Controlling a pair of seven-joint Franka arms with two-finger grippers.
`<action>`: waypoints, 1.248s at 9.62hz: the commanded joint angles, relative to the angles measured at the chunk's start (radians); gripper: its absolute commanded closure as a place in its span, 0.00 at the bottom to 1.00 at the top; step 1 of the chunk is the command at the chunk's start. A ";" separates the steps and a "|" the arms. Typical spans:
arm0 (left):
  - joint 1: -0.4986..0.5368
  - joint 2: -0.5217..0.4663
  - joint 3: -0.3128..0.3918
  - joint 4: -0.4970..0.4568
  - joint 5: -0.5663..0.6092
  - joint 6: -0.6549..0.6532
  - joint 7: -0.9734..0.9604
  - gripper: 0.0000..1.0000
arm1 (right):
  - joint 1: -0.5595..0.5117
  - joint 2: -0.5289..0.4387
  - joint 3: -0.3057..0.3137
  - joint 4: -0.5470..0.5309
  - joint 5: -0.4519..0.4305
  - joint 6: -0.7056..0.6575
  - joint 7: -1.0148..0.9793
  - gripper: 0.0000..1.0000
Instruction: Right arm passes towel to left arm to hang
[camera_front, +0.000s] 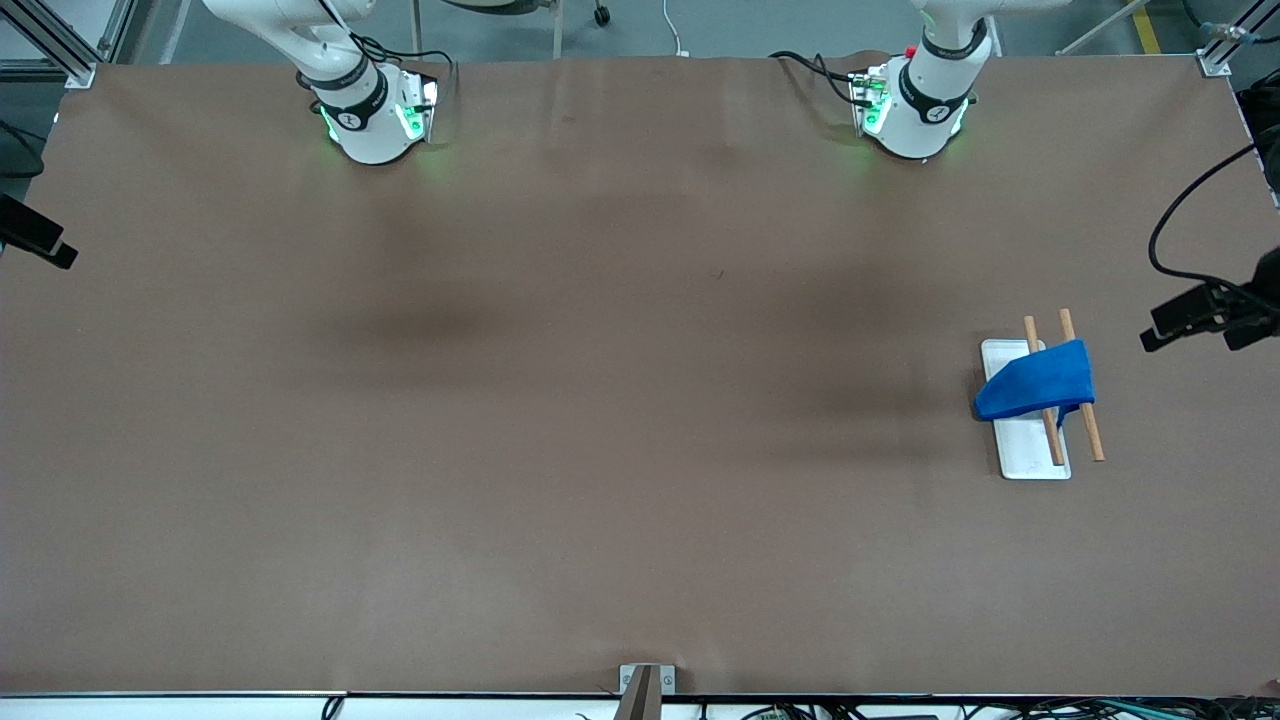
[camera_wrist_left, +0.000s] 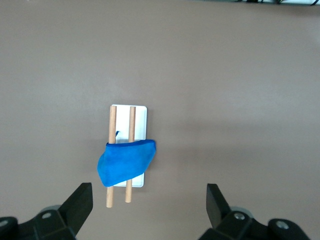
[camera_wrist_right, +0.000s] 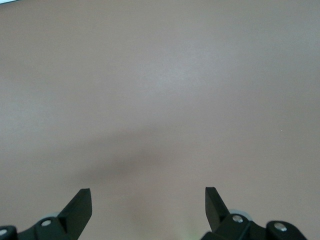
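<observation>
The bright blue towel (camera_front: 1038, 381) hangs draped over two wooden rods (camera_front: 1080, 395) of a white flat tray (camera_front: 1030, 455) near the left arm's end of the table. It also shows in the left wrist view (camera_wrist_left: 125, 161), well below my left gripper (camera_wrist_left: 149, 197), which is open, empty and high above the table. My right gripper (camera_wrist_right: 148, 199) is open and empty over bare brown table. In the front view the two arm bases show, the right arm (camera_front: 365, 110) and the left arm (camera_front: 915, 105); both grippers are at the edges of that view.
The brown table (camera_front: 600, 400) spreads wide around the tray. My black grippers show at the table's ends (camera_front: 1205, 310) (camera_front: 35, 235). A small bracket (camera_front: 645, 685) sits at the edge nearest the front camera.
</observation>
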 joint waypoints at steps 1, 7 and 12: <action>0.008 -0.022 -0.055 0.049 0.033 -0.082 -0.031 0.00 | -0.019 0.002 0.011 0.014 0.008 -0.013 -0.015 0.00; 0.011 -0.105 -0.056 0.100 0.022 -0.319 -0.031 0.00 | -0.019 0.002 0.012 0.013 0.011 -0.013 -0.013 0.00; 0.012 -0.105 -0.056 0.073 -0.016 -0.317 0.004 0.00 | -0.022 0.002 0.012 0.011 0.011 -0.017 -0.013 0.00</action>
